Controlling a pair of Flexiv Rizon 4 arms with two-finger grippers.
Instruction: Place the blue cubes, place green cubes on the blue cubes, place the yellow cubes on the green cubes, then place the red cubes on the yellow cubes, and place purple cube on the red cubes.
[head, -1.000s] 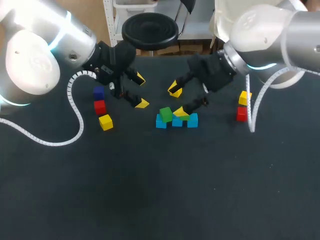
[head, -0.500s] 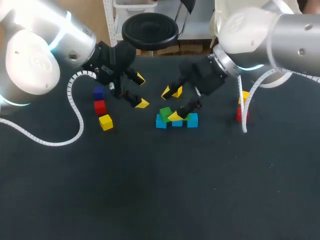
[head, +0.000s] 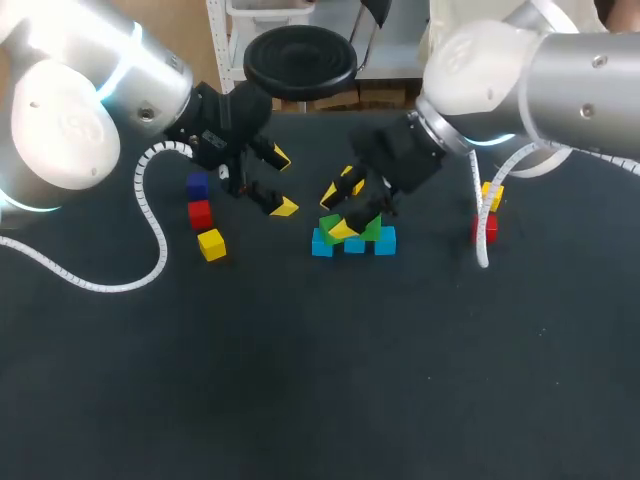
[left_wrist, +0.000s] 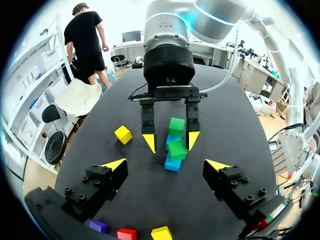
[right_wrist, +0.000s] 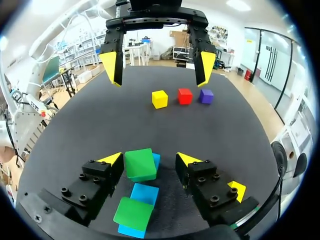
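Three blue cubes (head: 354, 244) lie in a row at mid-table. Green cubes sit over the two gaps between them, each resting partly on the middle blue cube (right_wrist: 145, 193). My right gripper (head: 338, 211) is lowered around the left green cube (right_wrist: 140, 164). One finger rests against that cube, and a gap shows at the other finger (right_wrist: 189, 161). The second green cube (right_wrist: 133, 213) lies under the right wrist. My left gripper (head: 281, 183) hangs open and holds nothing, left of the row. In the left wrist view, the right gripper (left_wrist: 171, 141) straddles the green cube (left_wrist: 177, 149).
At the left stand a purple cube (head: 197, 185), a red cube (head: 200, 213) and a yellow cube (head: 211, 244). At the right a yellow cube (head: 490, 195) and a red cube (head: 484, 228) sit behind my right arm's cable. The black table (head: 300, 380) stretches toward the front.
My right gripper moved left along the row, from the right-hand cubes to the left green cube, and its fingers have narrowed. The left arm has stayed still.
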